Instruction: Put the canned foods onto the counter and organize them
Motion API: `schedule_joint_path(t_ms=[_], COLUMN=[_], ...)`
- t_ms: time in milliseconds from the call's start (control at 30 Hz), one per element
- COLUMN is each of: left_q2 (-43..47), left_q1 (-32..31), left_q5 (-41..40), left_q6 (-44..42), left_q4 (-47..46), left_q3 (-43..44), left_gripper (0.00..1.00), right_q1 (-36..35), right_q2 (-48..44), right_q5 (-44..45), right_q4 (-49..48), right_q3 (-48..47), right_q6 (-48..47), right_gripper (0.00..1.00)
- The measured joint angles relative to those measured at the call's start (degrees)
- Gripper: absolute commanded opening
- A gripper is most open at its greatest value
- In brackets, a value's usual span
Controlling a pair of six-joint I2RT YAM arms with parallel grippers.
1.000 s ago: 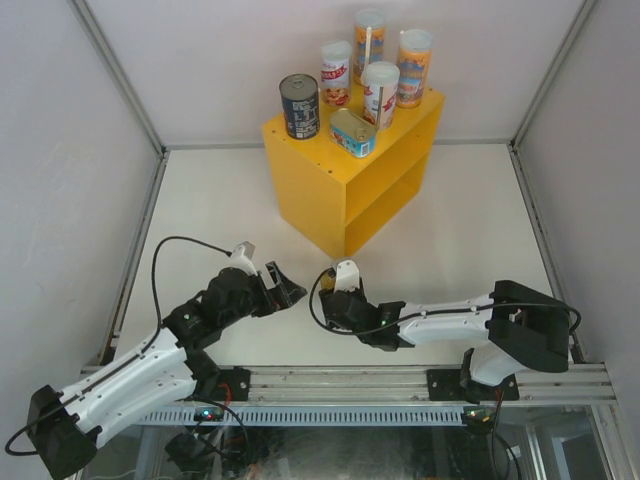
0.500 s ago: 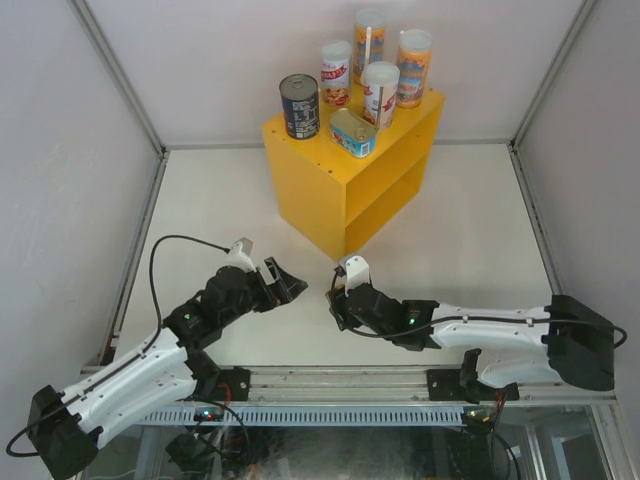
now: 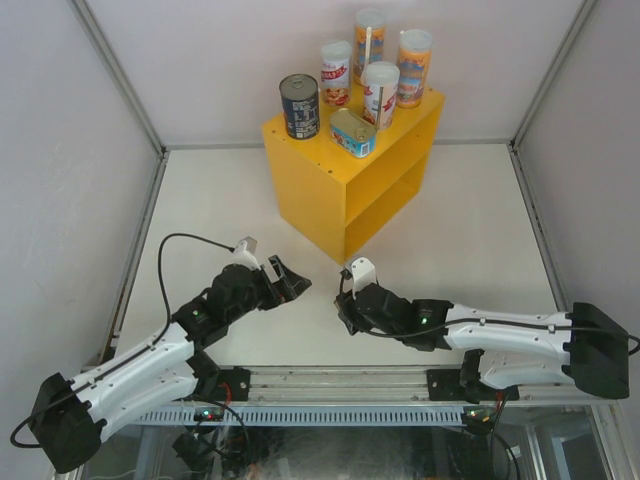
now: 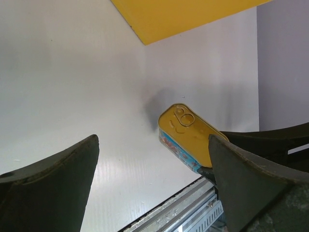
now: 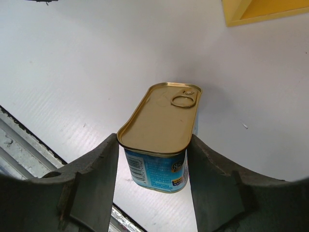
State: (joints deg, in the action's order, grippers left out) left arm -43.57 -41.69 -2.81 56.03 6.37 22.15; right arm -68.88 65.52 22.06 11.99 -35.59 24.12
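My right gripper (image 5: 153, 147) is shut on a flat rectangular gold-topped tin (image 5: 161, 126) with a blue label, held just above the white table. In the top view the right gripper (image 3: 350, 303) sits in front of the yellow counter (image 3: 340, 175) and hides the tin. My left gripper (image 3: 287, 281) is open and empty, just left of it. In the left wrist view the left gripper (image 4: 152, 179) is open and faces the held tin (image 4: 189, 135). On the counter top stand a dark round tin (image 3: 299, 105), a second gold-topped tin (image 3: 352, 132) and four tall cylinders (image 3: 380, 93).
The counter has an open inner shelf (image 3: 385, 195) facing front right. White walls close the table on three sides. A metal rail (image 3: 400, 385) runs along the near edge below both grippers.
My right arm has risen a little and its gripper has shifted slightly right with the tin. My left gripper has barely moved.
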Motion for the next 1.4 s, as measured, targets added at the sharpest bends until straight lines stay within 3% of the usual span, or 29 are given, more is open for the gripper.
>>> schedule_joint_path(t_ms=[767,1400], left_q2=[0.13,-1.33], left_q1=[0.66,1.27], left_q5=[0.02,1.92], left_q6=[0.42,-1.88], left_q4=[-1.60,-0.98], left_q3=[-0.83,1.77], left_gripper=[0.98,0.94], right_q1=[-1.40,1.84], right_q2=[-7.93,-5.86], right_q5=[-2.14,-5.38], right_q4=[9.92,14.32], right_q3=[-16.81,-38.23], right_q6=[-1.55,-8.63], right_gripper=[0.29,0.29])
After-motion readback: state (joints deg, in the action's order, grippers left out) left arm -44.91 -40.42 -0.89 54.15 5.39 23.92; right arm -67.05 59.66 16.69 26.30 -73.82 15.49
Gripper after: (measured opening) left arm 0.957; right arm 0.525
